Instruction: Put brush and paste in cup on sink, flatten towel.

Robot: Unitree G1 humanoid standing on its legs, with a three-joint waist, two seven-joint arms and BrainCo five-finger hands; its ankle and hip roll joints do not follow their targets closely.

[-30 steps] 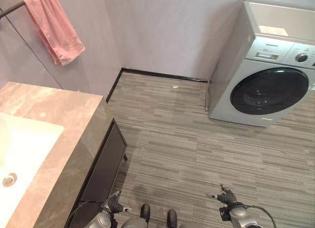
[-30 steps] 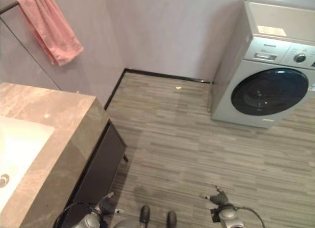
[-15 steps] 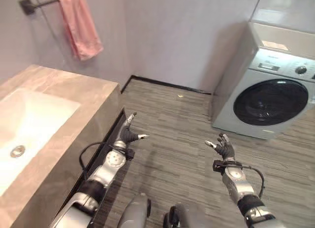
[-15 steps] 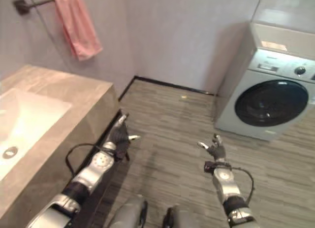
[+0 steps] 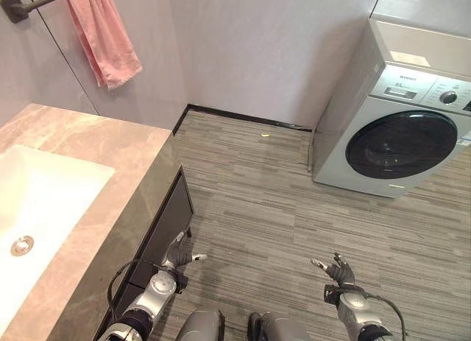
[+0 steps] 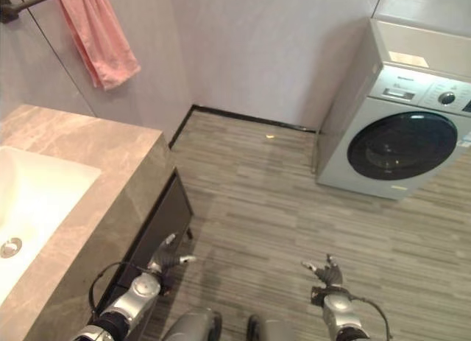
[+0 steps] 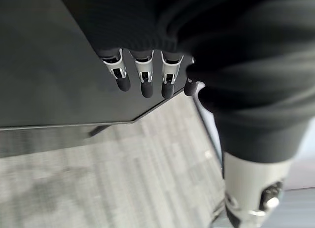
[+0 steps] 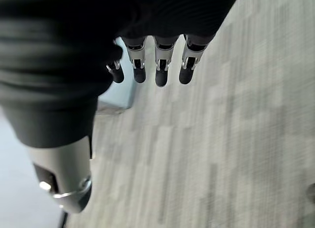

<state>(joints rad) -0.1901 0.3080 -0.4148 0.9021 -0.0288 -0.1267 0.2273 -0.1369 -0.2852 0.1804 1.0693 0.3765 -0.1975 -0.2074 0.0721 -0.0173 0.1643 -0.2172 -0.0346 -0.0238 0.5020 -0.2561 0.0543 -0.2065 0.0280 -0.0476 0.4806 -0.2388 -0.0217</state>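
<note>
— While our left hand [image 5: 175,261] and right hand [image 5: 338,271] hang low with fingers loosely spread and empty, where is the crumpled pink cloth towel [image 5: 102,33]?

— Far up beyond our left hand, on the dark wall rail [image 5: 28,2] above the marble-topped sink counter [image 5: 88,153]. We should face the counter squarely before reaching.

sink basin [image 5: 44,201] cut off at edge (left side), towel rail [image 5: 22,4] likewise
</note>
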